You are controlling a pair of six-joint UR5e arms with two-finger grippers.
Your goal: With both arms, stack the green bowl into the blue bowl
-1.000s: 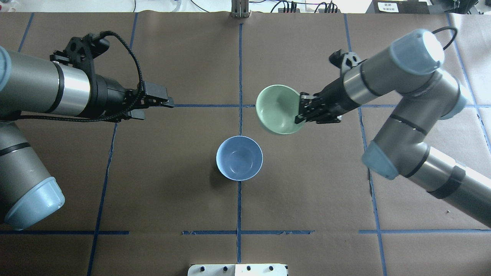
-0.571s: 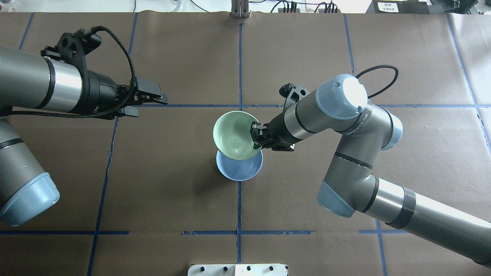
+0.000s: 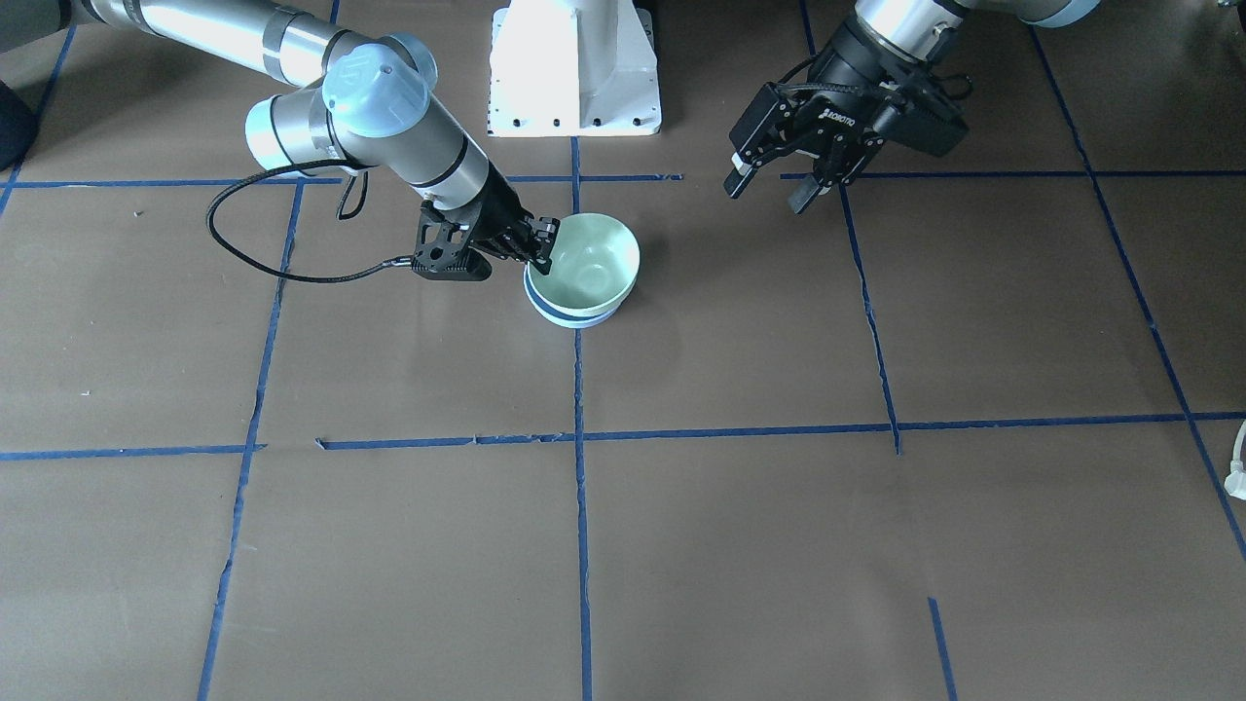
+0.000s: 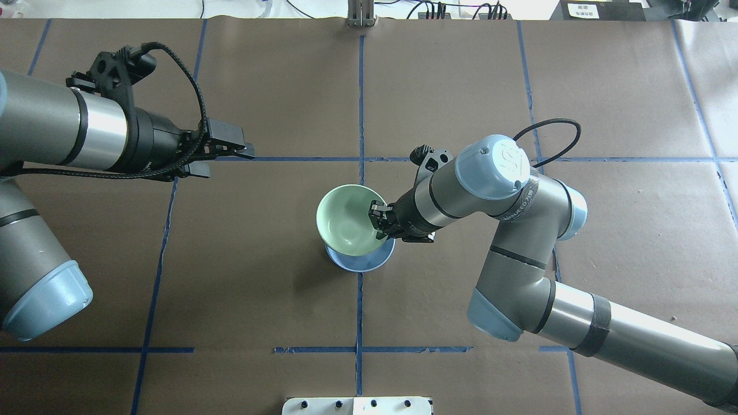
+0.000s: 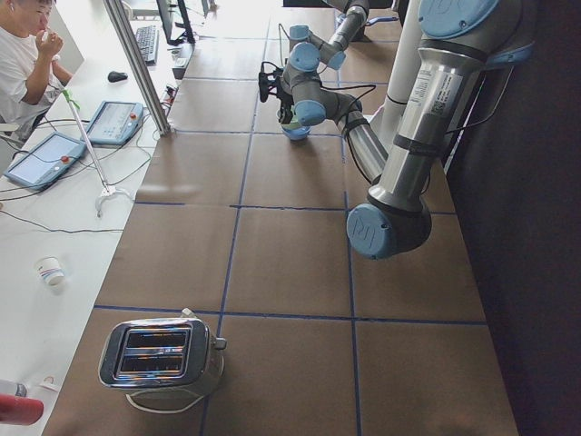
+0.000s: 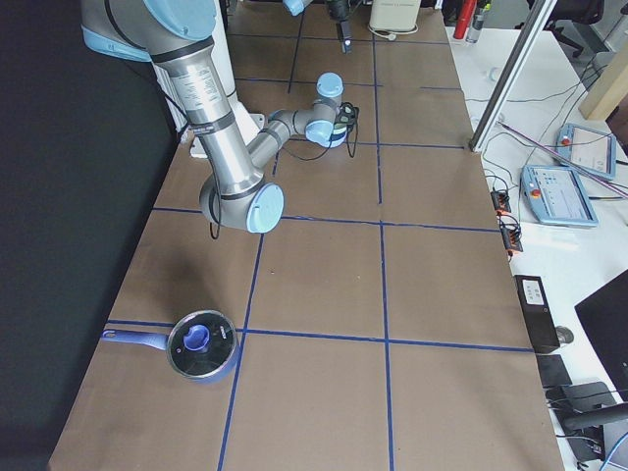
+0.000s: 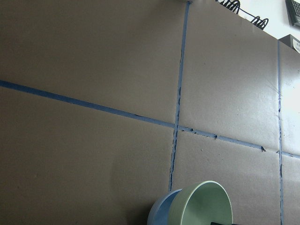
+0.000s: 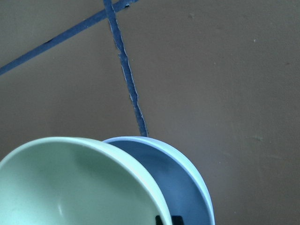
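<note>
The pale mint-green bowl (image 4: 346, 220) sits tilted partly inside the pale blue bowl (image 4: 360, 262) near the table's middle; both also show in the front view, green bowl (image 3: 589, 261) over blue bowl (image 3: 569, 313), and in the right wrist view, green bowl (image 8: 75, 183), blue bowl (image 8: 180, 185). My right gripper (image 4: 376, 219) is shut on the green bowl's rim, also in the front view (image 3: 540, 248). My left gripper (image 4: 230, 157) is open and empty, hovering well to the left, on the right in the front view (image 3: 769, 190).
Blue tape lines cross the brown paper table cover (image 4: 461, 86). A white pedestal base (image 3: 574, 68) stands at the robot's side. A toaster (image 5: 163, 354) and a blue lidded pan (image 6: 201, 345) sit at the table's far ends.
My right gripper carried the green bowl from the right down and left over the blue bowl, then lowered it into it. My left arm shifted slightly.
</note>
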